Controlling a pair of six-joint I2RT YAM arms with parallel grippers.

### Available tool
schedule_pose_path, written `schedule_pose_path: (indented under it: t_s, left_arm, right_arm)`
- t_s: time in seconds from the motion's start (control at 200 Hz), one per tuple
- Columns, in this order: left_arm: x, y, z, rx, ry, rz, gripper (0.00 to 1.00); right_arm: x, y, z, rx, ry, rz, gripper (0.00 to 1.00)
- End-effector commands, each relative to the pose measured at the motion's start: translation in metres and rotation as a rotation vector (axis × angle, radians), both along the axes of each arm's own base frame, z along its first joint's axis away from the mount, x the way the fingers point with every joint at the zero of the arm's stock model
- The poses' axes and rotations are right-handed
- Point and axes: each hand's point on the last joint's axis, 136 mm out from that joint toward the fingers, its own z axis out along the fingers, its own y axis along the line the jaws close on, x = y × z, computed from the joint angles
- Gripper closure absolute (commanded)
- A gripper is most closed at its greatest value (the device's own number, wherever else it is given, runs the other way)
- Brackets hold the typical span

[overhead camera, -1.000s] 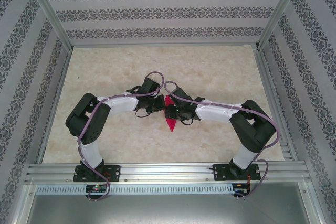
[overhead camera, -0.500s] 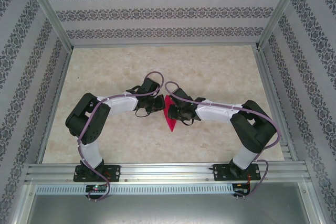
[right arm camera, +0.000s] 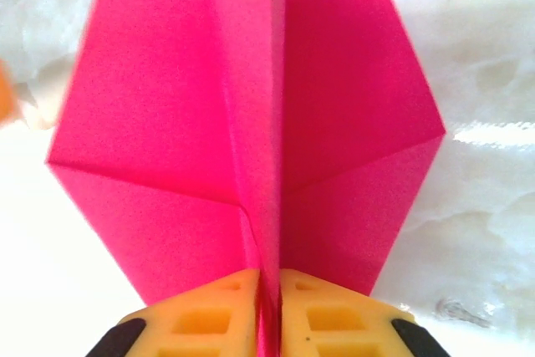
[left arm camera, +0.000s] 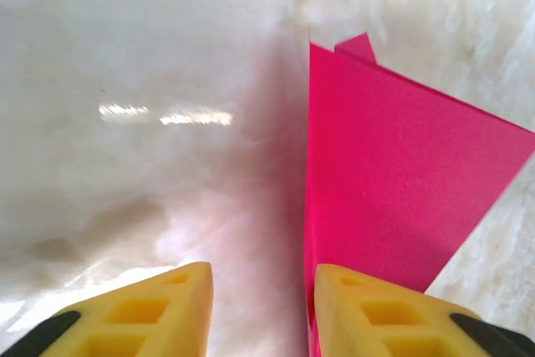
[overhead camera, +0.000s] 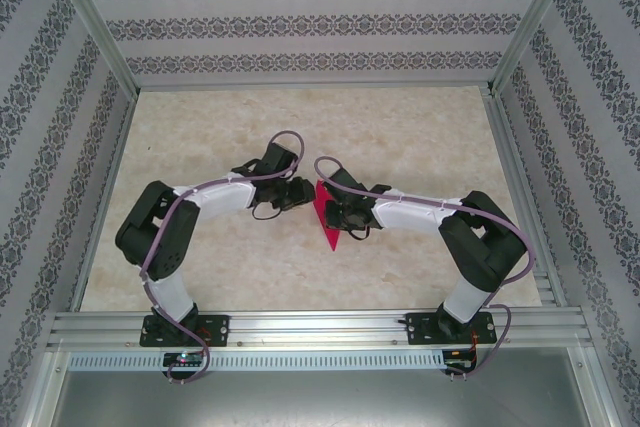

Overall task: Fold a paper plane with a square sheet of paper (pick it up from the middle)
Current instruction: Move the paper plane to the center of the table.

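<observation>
**Item 1: paper plane** [right arm camera: 159, 98]. Magenta-pink and part-folded, with a kite outline and a raised centre crease. The crease runs straight ahead from the tips of the right pincer [right arm camera: 269, 319], and a flap spreads to each side of it, low over the marbled counter [left arm camera: 125, 81].

**Item 2: right pincer.** Clenched on the centre crease. Its yellow fingertips [right arm camera: 334, 319] press together with only the paper between them.

**Item 3: left pincer** [left arm camera: 263, 311]. Released, with the jaws apart and nothing between them. The plane's straight edge lies ahead of its inner fingertip, just off the gap.

**Hazards (judged):**
- The grip takes a thin ridge at one end only, so a pull or twist there could slip off the crease or tear it.
- If the left pincer closes where it is, it would likely miss the edge or nudge the flap and skew the fold.
- The two pincers sit close together, so a careless move risks a knock between them.

**Not determinable:**
- Whether the left fingertip touches the paper.
- Whether the flaps rest on the counter or hang just above it.
- How many layers sit inside the crease.
- The nearest end of the plane, which is cut off behind the right fingertips.
- From above, most of the plane, which is covered by the right wrist.
</observation>
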Motion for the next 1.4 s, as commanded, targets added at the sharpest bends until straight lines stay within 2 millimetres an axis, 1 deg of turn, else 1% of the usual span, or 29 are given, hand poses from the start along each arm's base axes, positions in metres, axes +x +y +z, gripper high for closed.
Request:
schedule_pose_path:
  t_s: [0.0, 0.11, 0.23, 0.29, 0.46, 0.575, 0.694, 0.859, 1.014, 1.064, 1.199, 1.299, 1.399]
  left_arm:
    - [0.012, 0.027, 0.020, 0.040, -0.041, 0.058, 0.52]
    - [0.014, 0.053, 0.020, 0.103, -0.042, 0.111, 0.44]
    - [0.013, 0.071, 0.018, 0.151, -0.041, 0.152, 0.31]
    - [0.011, 0.075, 0.015, 0.169, -0.035, 0.161, 0.26]
    - [0.009, 0.082, 0.006, 0.209, -0.016, 0.166, 0.19]
    - [0.009, 0.084, 0.004, 0.222, -0.013, 0.170, 0.14]
    - [0.008, 0.086, 0.005, 0.232, -0.014, 0.172, 0.09]
    - [0.008, 0.089, 0.007, 0.243, -0.026, 0.175, 0.03]
    - [0.008, 0.089, 0.008, 0.246, -0.029, 0.175, 0.00]
    - [0.007, 0.091, 0.007, 0.251, -0.026, 0.176, 0.00]
    - [0.007, 0.093, 0.008, 0.262, -0.027, 0.178, 0.00]
    - [0.007, 0.095, 0.009, 0.274, -0.029, 0.180, 0.00]
    - [0.007, 0.098, 0.012, 0.280, -0.032, 0.186, 0.00]
  right_arm:
    - [0.009, -0.003, 0.011, -0.062, -0.045, 0.006, 0.88]
    - [0.012, -0.011, 0.017, -0.124, -0.064, 0.008, 0.89]
    - [0.014, -0.016, 0.020, -0.172, -0.079, 0.013, 0.89]
    - [0.014, -0.018, 0.017, -0.193, -0.075, 0.015, 0.88]
    - [0.015, -0.018, 0.009, -0.238, -0.062, 0.020, 0.85]
    - [0.015, -0.013, 0.004, -0.241, -0.051, 0.031, 0.83]
    - [0.013, -0.008, -0.004, -0.221, -0.032, 0.037, 0.81]
    - [0.013, -0.009, -0.009, -0.228, -0.024, 0.035, 0.76]
    - [0.013, -0.009, -0.013, -0.235, -0.016, 0.034, 0.76]
    - [0.012, -0.009, -0.014, -0.236, -0.013, 0.033, 0.77]
    - [0.014, -0.010, -0.015, -0.239, -0.016, 0.023, 0.85]
    - [0.019, -0.010, -0.008, -0.242, -0.044, 0.016, 0.90]
    - [0.032, -0.009, 0.004, -0.234, -0.088, 0.013, 0.91]
